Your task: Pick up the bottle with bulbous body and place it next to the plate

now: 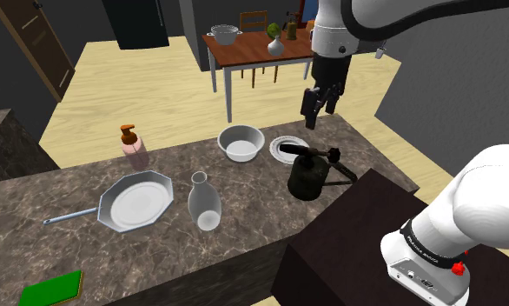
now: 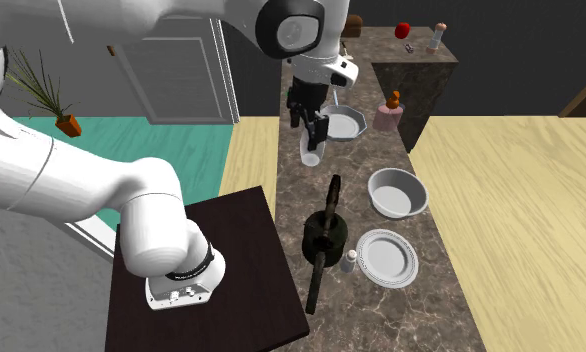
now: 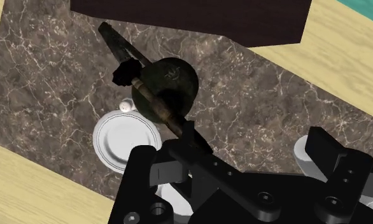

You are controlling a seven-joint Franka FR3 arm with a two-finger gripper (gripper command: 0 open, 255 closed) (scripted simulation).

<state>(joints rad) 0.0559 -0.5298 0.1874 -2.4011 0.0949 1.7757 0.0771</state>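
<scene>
While the gripper (image 1: 320,110) hangs high over the middle of the stone counter (image 1: 36,196), near the bowl and the can, its fingers stand apart with nothing between them.

Target is the pale bulbous bottle (image 1: 203,204). It's upright near the counter's front edge, just beside the octagonal pan (image 1: 140,200). Long axis vertical, narrow neck on top, wide belly below.

Key relation: the bottle is well apart from the gripper, down and toward the shoulder view's left. In the second exterior view it sits farther along the counter from the stand, partly hidden behind the hand. The grey bowl (image 1: 241,143) and the dark long-spouted can (image 1: 307,178) lie near the route. The can stands close to the plate on the stand side, with its spout running towards the stand.

My read:
- No reach has started and the bottle is untouched.
- Next move needs a traverse along the counter away from the stand, then a descent over the neck.
- The neck looks like the better grip. The belly may be too wide for the jaws, but I can't confirm that.
- Pink pump dispenser (image 1: 133,146) beyond the pan is the decoy. Don't go for it.
</scene>
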